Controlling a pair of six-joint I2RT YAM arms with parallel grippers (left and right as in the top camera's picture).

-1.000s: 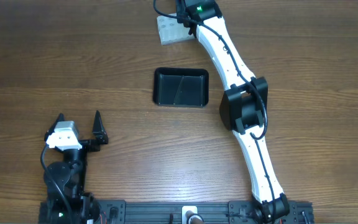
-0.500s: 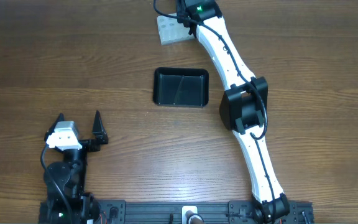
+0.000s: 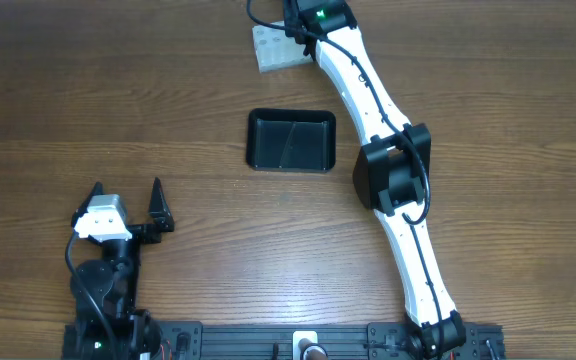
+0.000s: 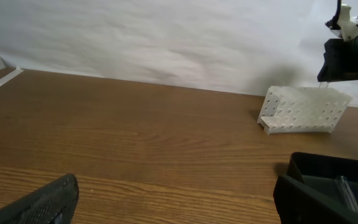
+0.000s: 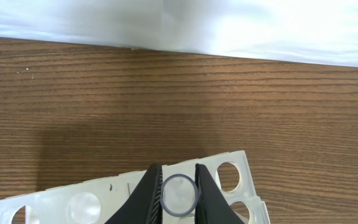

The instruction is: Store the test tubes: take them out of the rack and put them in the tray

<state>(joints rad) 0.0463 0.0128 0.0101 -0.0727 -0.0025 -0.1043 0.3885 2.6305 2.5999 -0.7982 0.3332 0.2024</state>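
The white test tube rack (image 3: 276,48) stands at the far middle of the table; it also shows in the left wrist view as a perforated white block (image 4: 303,111). My right gripper (image 5: 178,194) hangs just above the rack (image 5: 104,202), shut on the rim of a clear test tube (image 5: 179,193) seen end-on. The black tray (image 3: 292,140) lies nearer the middle, with a clear tube (image 3: 290,133) lying inside. My left gripper (image 3: 127,198) rests near its base at the near left, open and empty.
A white wall or sheet (image 4: 166,37) runs behind the table's far edge. Bare wooden tabletop (image 3: 118,100) spreads to the left and right of the tray. The right arm (image 3: 368,100) stretches diagonally past the tray's right side.
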